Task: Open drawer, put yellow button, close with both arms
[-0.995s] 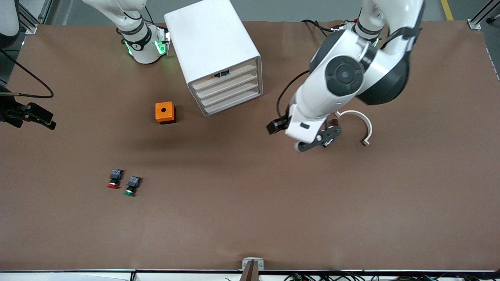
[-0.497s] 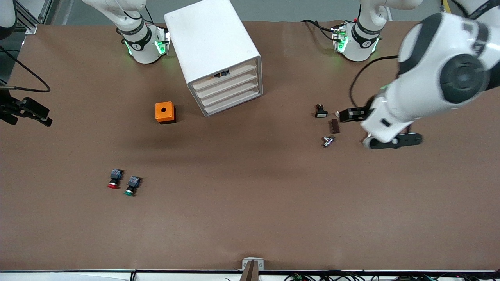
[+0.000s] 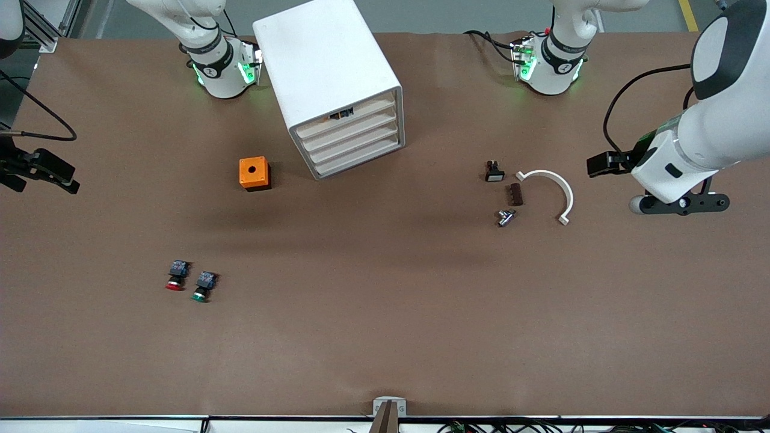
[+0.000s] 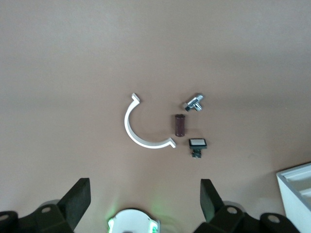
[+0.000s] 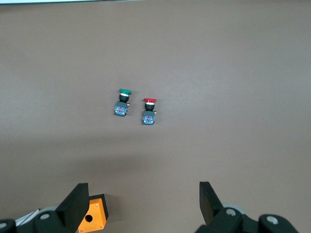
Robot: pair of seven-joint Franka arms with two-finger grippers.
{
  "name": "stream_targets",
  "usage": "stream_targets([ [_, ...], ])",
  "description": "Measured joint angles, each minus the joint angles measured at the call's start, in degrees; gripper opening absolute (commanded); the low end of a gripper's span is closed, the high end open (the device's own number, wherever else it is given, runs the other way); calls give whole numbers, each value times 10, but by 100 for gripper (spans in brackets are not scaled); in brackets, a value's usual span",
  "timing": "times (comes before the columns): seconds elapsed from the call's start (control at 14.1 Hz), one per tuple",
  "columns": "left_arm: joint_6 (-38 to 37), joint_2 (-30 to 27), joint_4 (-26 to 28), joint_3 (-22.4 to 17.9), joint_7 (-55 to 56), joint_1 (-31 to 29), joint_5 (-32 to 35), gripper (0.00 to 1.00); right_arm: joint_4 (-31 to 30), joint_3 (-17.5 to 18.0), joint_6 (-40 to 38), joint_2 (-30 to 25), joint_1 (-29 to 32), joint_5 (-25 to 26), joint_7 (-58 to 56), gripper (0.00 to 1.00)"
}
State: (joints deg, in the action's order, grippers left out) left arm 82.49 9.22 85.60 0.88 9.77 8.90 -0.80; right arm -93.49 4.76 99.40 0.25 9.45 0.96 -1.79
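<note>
The white cabinet (image 3: 325,66) stands near the arms' bases, and its corner shows in the left wrist view (image 4: 297,182). Its top drawer (image 3: 368,109) sits almost flush with the three lower ones. A small dark and orange thing (image 3: 340,113) shows at the drawer's upper edge; I cannot tell whether it is the yellow button. My left gripper (image 3: 683,203) (image 4: 145,201) is open and empty, over the table toward the left arm's end. My right gripper (image 5: 141,204) is open and empty, high over the right arm's end of the table (image 3: 42,171).
An orange box with a hole (image 3: 253,172) (image 5: 92,217) stands beside the cabinet. A red-capped button (image 3: 175,282) (image 5: 149,109) and a green-capped one (image 3: 201,293) (image 5: 124,99) lie nearer the camera. A white half ring (image 3: 553,192), brown block (image 3: 514,194), silver part (image 3: 505,217) and small black part (image 3: 494,173) lie together.
My left arm has swung away from in front of the cabinet toward its own end of the table, uncovering the half ring and small parts. The right hand has hardly moved.
</note>
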Motion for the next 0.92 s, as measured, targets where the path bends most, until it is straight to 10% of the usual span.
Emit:
stream_targets([
  [0.43,155,-100,155,6,-62,-66,0,99,0,0,0,0,0,0,0,100],
  [0.92,145,-117,92,11,-76,-77,0,99,0,0,0,0,0,0,-1,100],
])
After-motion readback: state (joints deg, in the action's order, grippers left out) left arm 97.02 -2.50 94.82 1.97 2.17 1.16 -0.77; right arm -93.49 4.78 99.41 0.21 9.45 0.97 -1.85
